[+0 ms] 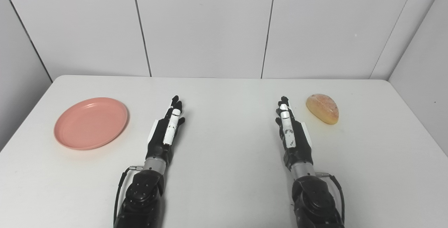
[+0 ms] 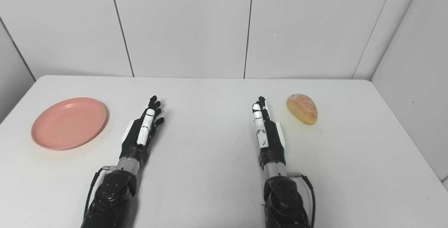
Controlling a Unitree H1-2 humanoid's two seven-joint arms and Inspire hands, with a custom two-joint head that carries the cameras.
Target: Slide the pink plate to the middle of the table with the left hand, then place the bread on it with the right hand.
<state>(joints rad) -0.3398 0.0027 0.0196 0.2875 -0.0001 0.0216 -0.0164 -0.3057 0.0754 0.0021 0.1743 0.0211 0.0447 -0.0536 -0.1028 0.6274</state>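
A round pink plate [image 1: 91,123] lies on the white table [image 1: 227,158] at the left, with nothing on it. A golden bread roll [image 1: 322,108] sits at the right, a bit farther back. My left hand [image 1: 167,131] rests open on its edge, fingers stretched forward, to the right of the plate and apart from it. My right hand [image 1: 290,131] is open in the same pose, just left of the bread without touching it. Neither hand holds anything.
White wall panels [image 1: 210,25] stand close behind the table's far edge, and a side wall [image 1: 423,81] runs along the right. The table's left edge [image 1: 24,123] passes close to the plate.
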